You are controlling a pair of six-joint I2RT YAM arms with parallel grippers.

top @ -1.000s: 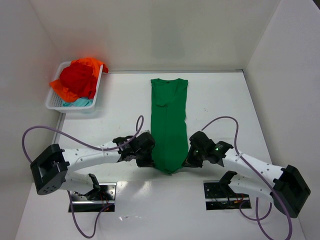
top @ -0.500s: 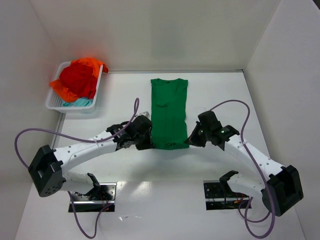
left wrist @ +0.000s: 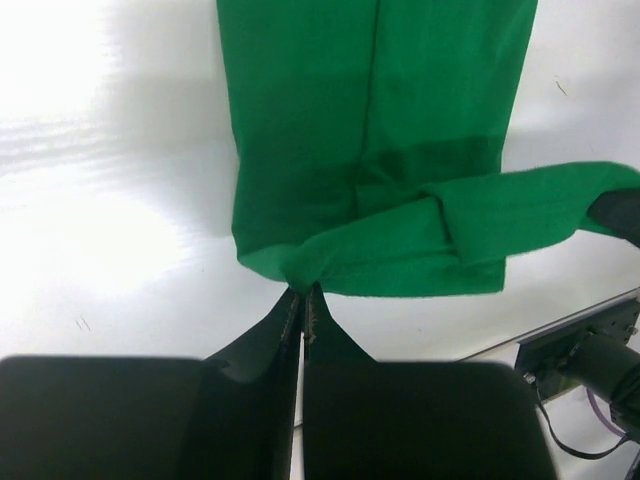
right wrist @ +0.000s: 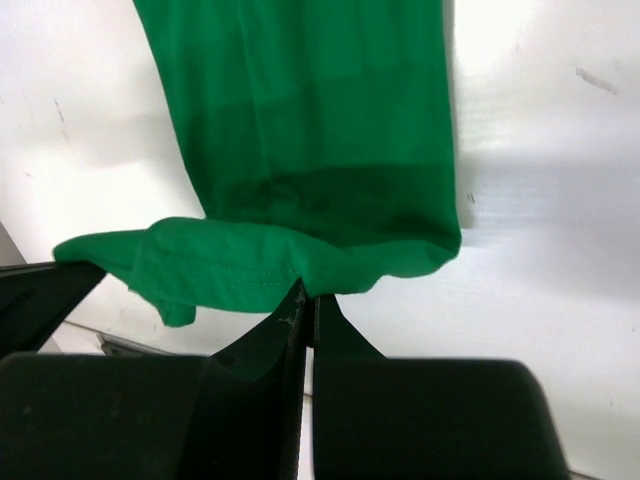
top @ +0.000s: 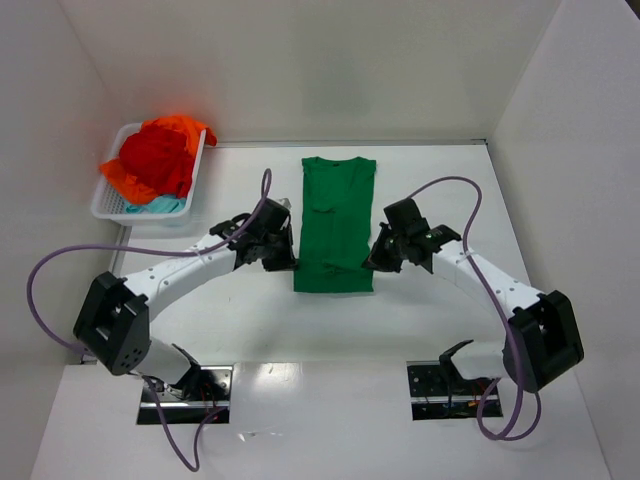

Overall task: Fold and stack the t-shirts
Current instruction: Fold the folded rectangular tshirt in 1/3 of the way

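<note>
green t-shirt [top: 337, 215]: soft matt cloth, fine knit; a stitched hem shows in the right wrist view
red t-shirt [top: 155, 160]: matt cloth, creased
orange t-shirt [top: 181, 125]: matt cloth
teal t-shirt [top: 160, 206]: matt cloth
basket [top: 103, 208]: white slotted plastic, faint sheen
bench [top: 450, 330]: smooth white top, glossy enough to throw glare
left hand [left wrist: 302, 292]: black, matt
right hand [right wrist: 305, 290]: black, matt
left arm [top: 175, 275]: smooth white plastic-looking shell, light gloss
right arm [top: 490, 285]: same white shell
cable [top: 445, 181]: smooth purple sheath
mounting plate [top: 218, 378]: bare metal, mirror-bright

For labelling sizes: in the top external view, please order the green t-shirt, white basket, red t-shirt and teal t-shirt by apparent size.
1. green t-shirt
2. white basket, nearly as large
3. red t-shirt
4. teal t-shirt, mostly covered
</note>
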